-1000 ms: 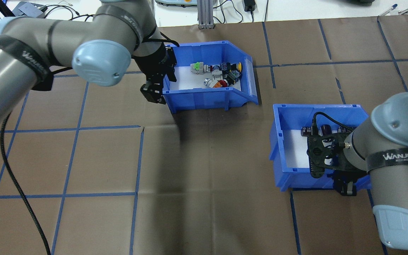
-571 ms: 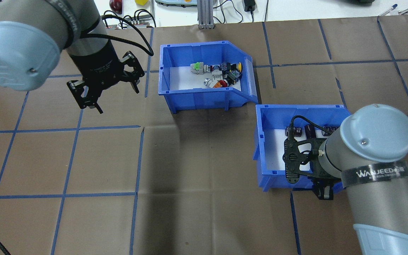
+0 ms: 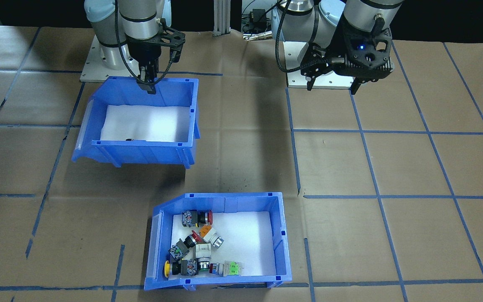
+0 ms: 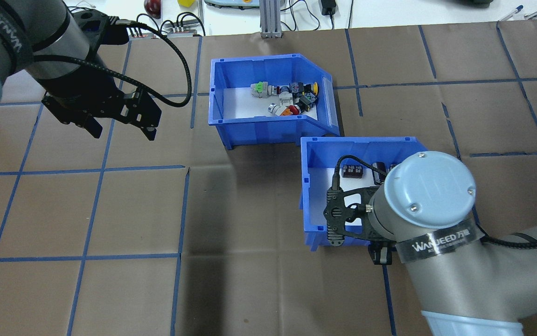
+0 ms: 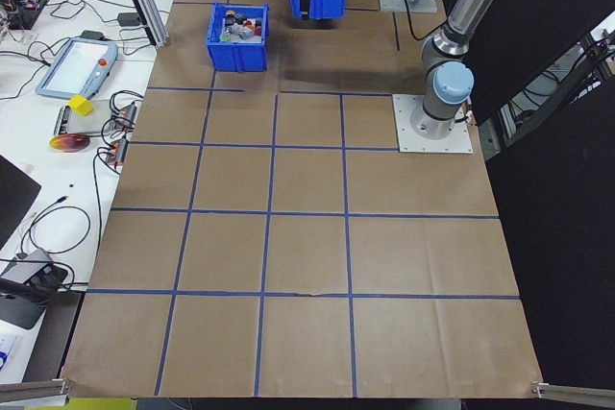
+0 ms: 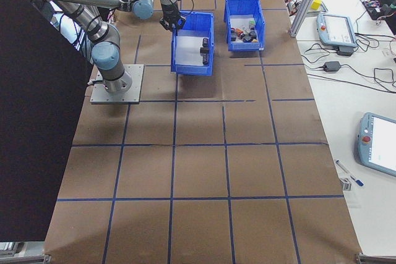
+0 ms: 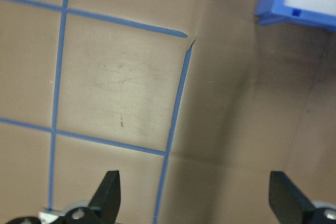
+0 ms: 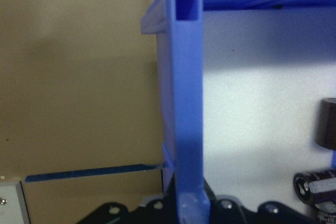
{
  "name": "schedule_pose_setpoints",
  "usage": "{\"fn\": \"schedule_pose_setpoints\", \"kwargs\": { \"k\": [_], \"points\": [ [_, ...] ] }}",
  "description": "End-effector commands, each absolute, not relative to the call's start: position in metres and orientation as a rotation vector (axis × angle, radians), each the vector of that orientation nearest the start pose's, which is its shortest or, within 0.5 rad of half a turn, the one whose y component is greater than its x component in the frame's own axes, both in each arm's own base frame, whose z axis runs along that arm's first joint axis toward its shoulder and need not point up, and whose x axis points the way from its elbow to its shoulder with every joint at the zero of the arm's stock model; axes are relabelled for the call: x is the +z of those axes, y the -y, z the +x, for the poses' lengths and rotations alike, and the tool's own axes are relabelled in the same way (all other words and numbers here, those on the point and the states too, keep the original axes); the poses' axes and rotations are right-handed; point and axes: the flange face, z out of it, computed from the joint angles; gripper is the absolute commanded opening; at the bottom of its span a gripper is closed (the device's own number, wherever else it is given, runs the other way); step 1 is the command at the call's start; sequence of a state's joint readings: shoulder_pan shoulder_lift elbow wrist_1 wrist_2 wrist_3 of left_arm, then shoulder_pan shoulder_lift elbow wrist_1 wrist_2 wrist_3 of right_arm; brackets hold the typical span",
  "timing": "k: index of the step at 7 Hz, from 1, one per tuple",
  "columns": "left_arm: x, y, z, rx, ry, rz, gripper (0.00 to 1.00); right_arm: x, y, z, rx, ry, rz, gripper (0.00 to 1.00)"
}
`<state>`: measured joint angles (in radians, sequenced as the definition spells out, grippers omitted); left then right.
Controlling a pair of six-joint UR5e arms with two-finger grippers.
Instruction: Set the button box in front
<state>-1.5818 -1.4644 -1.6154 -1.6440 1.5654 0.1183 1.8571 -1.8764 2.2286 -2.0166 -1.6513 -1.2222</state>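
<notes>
Brown-papered bench (image 4: pixel 259 261) gridded with blue tape. Button box (image 4: pixel 268 100) resting at far centre, untouched. Left tool (image 4: pixel 116 123) spread wide, empty, hovering well apart to its side. Right tool (image 3: pixel 147 82) clamped on second bin's (image 4: pixel 315 186) near wall. Risk: dragging that bin into button box's corner, already just beside, nudging it askew.

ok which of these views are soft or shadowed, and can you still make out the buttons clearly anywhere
Right wrist view: the blue bin wall is close and soft, its liner partly shaded. Left wrist view: a broad shadow darkens the paper on the right. Front-facing view: evenly lit, the buttons in the button box are sharp.
</notes>
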Motion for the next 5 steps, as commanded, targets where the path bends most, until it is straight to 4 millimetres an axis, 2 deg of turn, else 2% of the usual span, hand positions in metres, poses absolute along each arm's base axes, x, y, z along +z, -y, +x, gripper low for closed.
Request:
{"fn": "schedule_pose_setpoints", "kwargs": {
  "k": [1,2,3,4,5],
  "points": [
    [0.517,0.413,-0.137,0.164,-3.125,0.003,1.00,0.341,0.300,0.276,-0.076,-2.357,-2.233,0.08],
    [0.508,0.412,-0.136,0.204,-3.128,-0.030,1.00,0.334,0.300,0.296,-0.062,-2.360,-2.224,0.08],
    [0.504,0.423,-0.135,0.130,-3.126,-0.002,1.00,0.327,0.302,0.310,-0.058,-2.345,-2.246,0.08],
    [0.509,0.430,-0.134,0.015,-3.113,0.175,1.00,0.321,0.303,0.318,-0.064,-2.357,-2.231,0.08],
    [0.508,0.424,-0.134,0.000,-3.111,0.241,1.00,0.312,0.299,0.325,-0.035,-2.369,-2.210,0.08]
  ]
}}
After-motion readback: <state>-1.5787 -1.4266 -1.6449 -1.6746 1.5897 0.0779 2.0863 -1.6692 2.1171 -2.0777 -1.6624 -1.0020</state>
